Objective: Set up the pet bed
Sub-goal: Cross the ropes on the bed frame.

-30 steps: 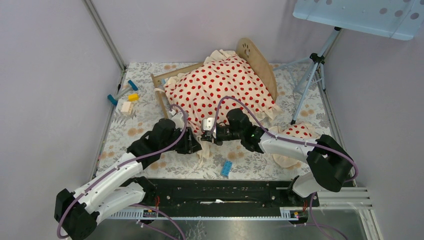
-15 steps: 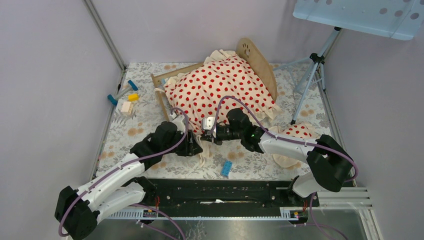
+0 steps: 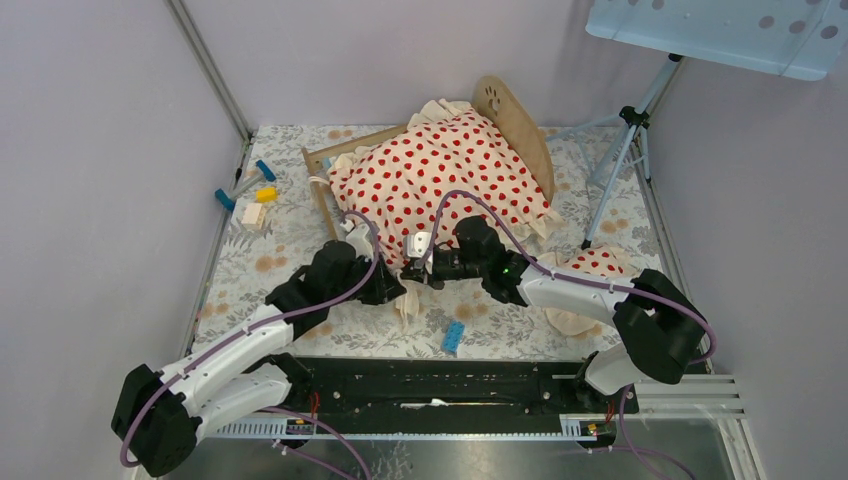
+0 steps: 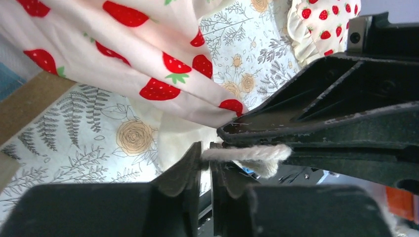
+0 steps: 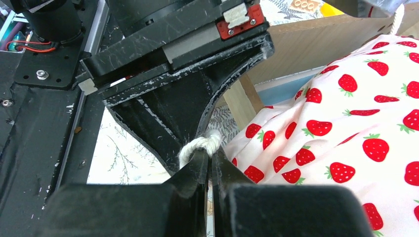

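The pet bed [image 3: 520,130] sat mid-table under the blanket [image 3: 440,170]. L gripper [image 4: 206,163] & R gripper [image 5: 210,160] were both pinched shut on one white cord [image 4: 247,154], tips nearly touching; prob. the blanket's tie, hard to tell. Best approach: hold both pinches firm, pull slowly, w/o dragging the blanket off.

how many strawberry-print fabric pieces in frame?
2. The blanket is draped over the pet bed. The small ruffled pillow lies on the floral mat, right of the bed in the top view. Anything under the blanket would be hidden.
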Robot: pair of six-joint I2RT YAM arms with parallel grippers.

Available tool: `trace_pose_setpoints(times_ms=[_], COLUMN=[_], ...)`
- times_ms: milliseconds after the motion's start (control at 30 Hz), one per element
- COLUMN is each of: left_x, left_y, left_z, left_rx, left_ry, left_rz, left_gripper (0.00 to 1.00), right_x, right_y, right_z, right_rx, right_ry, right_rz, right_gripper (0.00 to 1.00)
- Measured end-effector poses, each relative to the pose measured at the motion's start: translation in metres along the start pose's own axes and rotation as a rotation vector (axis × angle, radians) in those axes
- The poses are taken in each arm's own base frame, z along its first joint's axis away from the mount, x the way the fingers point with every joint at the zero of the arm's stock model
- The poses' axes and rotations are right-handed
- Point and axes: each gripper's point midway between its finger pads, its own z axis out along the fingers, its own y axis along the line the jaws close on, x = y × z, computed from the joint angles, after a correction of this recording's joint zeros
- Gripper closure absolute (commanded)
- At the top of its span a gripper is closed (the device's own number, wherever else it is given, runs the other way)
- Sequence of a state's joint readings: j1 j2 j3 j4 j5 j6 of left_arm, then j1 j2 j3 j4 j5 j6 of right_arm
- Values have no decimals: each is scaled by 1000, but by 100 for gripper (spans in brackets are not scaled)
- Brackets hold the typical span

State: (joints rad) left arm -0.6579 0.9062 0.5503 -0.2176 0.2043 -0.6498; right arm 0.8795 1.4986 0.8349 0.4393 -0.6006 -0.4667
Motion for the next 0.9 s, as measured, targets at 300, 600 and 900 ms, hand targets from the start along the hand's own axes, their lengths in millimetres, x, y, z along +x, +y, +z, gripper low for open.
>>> trace_pose_setpoints(times_ms=[300,600,900], left_x=[9,-33,-55], left_y=[15,8,16], left_z=[-3,-39,-50], left_rx=[-79,-235,-394], left_ry=[40,10,98], left_rz=[-13,54,150], left_gripper=[100,100,100], right_x=[4,11,1], right_y=[-2,-10,-7], right_z=[-1,-8,-29], right_rx=[22,104,155], right_ry=[4,6,-20], right_rz=[3,6,-23], right_gripper=[88,49,39])
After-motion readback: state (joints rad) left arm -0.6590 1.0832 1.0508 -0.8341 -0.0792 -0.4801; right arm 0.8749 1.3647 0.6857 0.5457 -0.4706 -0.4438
